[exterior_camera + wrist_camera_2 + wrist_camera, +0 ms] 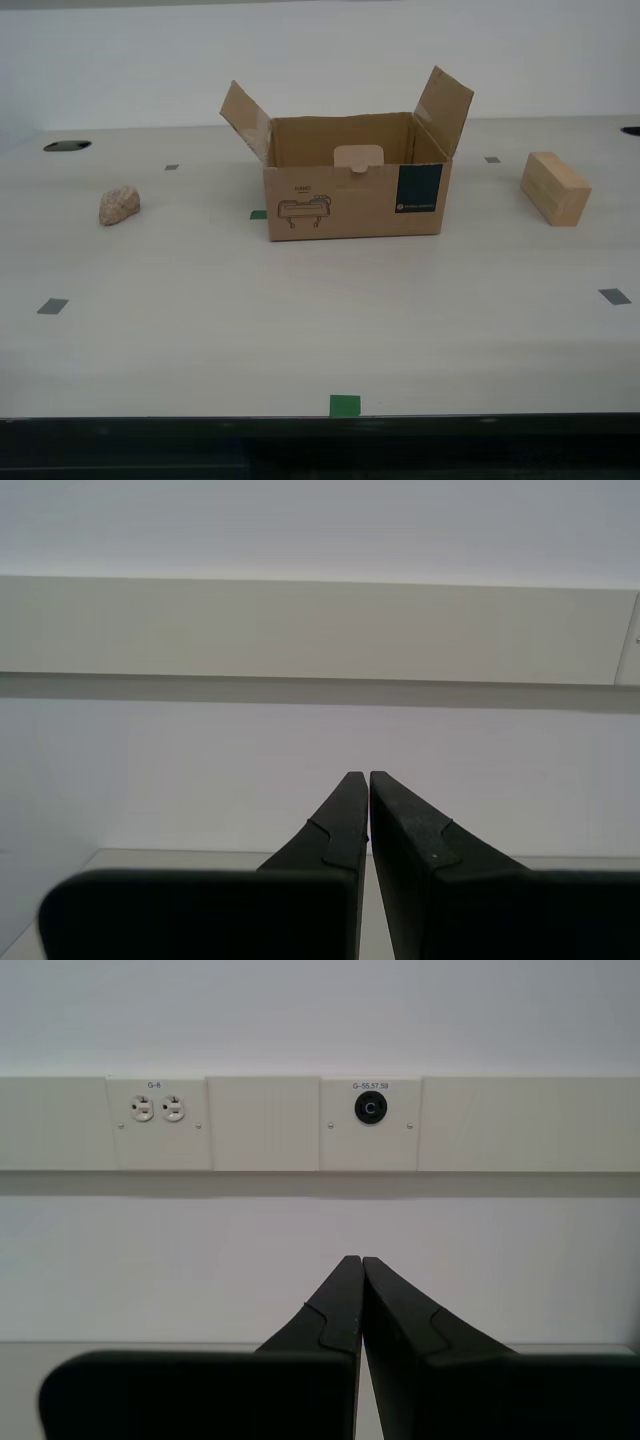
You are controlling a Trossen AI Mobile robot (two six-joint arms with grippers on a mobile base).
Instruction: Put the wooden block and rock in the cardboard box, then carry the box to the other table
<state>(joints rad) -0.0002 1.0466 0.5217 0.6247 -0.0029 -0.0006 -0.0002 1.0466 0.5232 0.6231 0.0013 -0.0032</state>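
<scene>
The brown cardboard box (352, 192) stands open in the middle of the off-white desk (300, 320), both side flaps raised, teal label facing me. The speckled rock (119, 205) lies toward the exterior view's left of the box. The tan wooden block (555, 187) rests toward the exterior view's right. Neither arm shows in the exterior view. My first gripper (360, 1260) is shut on nothing and points at a wall. My second gripper (367, 776) is likewise shut and empty, facing a plain wall. The other table is out of view.
Small grey and green tape squares dot the desk, with one green square (345, 405) at the near edge. A dark grommet hole (67, 146) sits at the far corner on the exterior view's left. Wall outlets (158, 1109) show in the first wrist view.
</scene>
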